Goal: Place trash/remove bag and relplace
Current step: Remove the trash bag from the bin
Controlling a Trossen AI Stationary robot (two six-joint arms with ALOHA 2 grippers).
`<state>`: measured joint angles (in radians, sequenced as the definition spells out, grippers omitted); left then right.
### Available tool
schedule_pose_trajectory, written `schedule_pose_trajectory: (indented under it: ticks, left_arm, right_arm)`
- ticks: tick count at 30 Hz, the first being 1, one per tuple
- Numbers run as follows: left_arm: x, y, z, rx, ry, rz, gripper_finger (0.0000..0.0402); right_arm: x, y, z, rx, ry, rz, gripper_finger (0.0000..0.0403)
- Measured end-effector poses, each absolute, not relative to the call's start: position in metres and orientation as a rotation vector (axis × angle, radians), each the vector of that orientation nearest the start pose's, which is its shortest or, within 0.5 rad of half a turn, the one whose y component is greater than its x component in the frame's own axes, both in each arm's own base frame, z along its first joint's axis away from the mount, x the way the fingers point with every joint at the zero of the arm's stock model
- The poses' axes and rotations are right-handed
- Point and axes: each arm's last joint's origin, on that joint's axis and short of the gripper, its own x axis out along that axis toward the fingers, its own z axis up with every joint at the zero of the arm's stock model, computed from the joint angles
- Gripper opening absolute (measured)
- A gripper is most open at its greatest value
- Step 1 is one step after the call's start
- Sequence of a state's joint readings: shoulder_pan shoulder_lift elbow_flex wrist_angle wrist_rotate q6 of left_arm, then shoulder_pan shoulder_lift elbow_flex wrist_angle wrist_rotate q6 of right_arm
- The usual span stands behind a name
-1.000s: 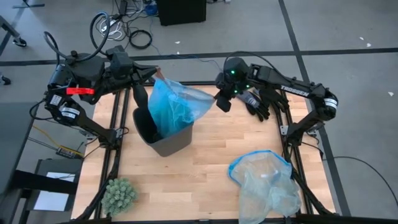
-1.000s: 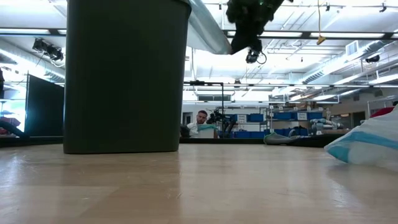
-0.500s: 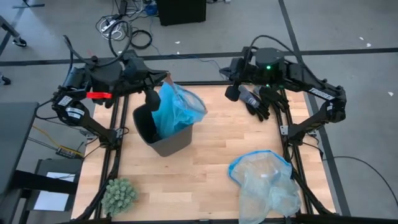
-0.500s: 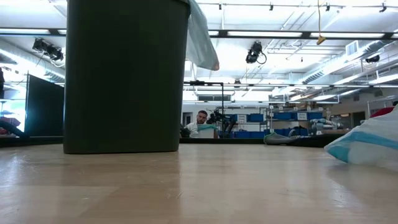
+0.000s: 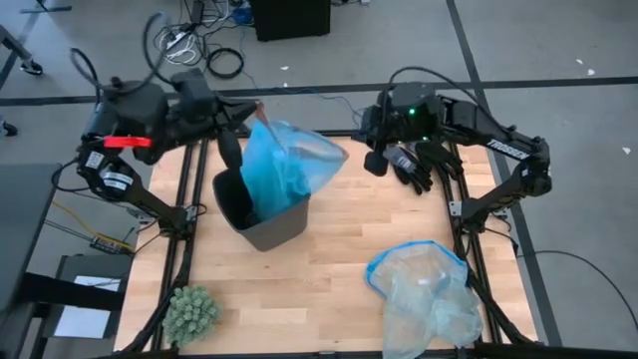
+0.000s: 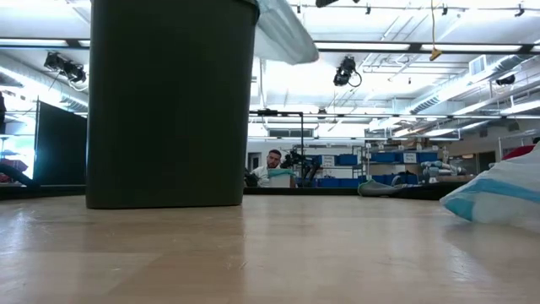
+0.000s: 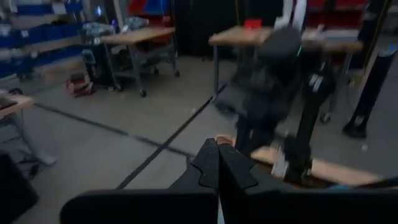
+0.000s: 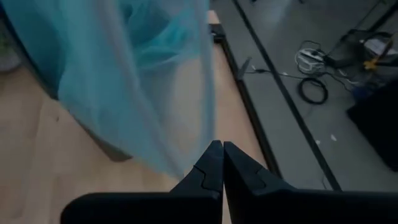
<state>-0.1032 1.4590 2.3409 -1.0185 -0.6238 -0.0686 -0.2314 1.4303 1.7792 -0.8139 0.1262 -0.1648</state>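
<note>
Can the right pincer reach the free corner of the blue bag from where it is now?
Probably yes. The right pincer, shut and empty, hovers just beside the bag's stretched corner, with nothing between them. It must open first. The left pincer holds the bag's far edge.

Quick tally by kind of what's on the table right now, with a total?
Bins: 1, dark bin
Plastic bags: 2, sky-blue bag in the bin, pale bag lying flat
Plant balls: 1, green spiky ball
Gloves: 2, black gloves
Total: 6

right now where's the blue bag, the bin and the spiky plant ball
blue bag (image 5: pixel 284 165), high view, on its stretched middle above the bin
bin (image 5: pixel 274 227), high view, on its dark outer wall
spiky plant ball (image 5: pixel 190 313), high view, on its centre
</note>
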Motion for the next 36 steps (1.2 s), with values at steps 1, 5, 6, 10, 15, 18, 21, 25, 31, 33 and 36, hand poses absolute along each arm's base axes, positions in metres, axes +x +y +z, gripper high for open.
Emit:
schedule_pose_trajectory:
  ticks: [1, 5, 6, 10, 15, 18, 21, 25, 31, 33, 36]
  left_arm:
    - [0.190, -0.004, 0.585, -0.017, 0.083, 0.510, 0.0000]
    - [0.185, -0.010, 0.602, -0.025, -0.067, 0.426, 0.0000]
    - [0.184, -0.013, 0.604, -0.017, -0.087, 0.402, 0.0000]
    - [0.182, -0.019, 0.607, -0.014, -0.109, 0.356, 0.0000]
    - [0.182, -0.029, 0.602, -0.060, -0.070, 0.298, 0.0000]
    - [0.179, -0.035, 0.598, -0.118, -0.037, 0.260, 0.0001]
    - [0.178, -0.042, 0.590, -0.171, 0.030, 0.228, 0.0001]
    - [0.179, -0.050, 0.579, -0.223, 0.127, 0.206, 0.0001]
    - [0.176, -0.056, 0.573, -0.268, 0.182, 0.191, 0.0001]
    - [0.176, -0.056, 0.572, -0.267, 0.186, 0.189, 0.0001]
    - [0.176, -0.056, 0.572, -0.278, 0.186, 0.191, 0.0001]
  right_arm:
    - [0.271, -0.068, 0.458, -0.137, 0.505, -0.310, 0.0000]
    - [0.277, -0.069, 0.439, -0.115, 0.568, -0.321, 0.0000]
    - [0.278, -0.070, 0.436, -0.110, 0.578, -0.331, 0.0000]
    - [0.279, -0.069, 0.432, -0.127, 0.585, -0.366, 0.0000]
    - [0.276, -0.063, 0.436, -0.211, 0.574, -0.291, 0.0000]
    - [0.271, -0.056, 0.441, -0.288, 0.550, -0.161, 0.0005]
    - [0.263, -0.049, 0.448, -0.401, 0.517, -0.052, 0.0014]
    - [0.255, -0.041, 0.449, -0.611, 0.520, 0.082, 0.0032]
    - [0.253, -0.037, 0.437, -0.889, 0.620, 0.236, 0.0074]
    - [0.256, -0.037, 0.437, -0.968, 0.620, 0.245, 0.0087]
    - [0.261, -0.038, 0.437, -1.063, 0.595, 0.258, 0.0099]
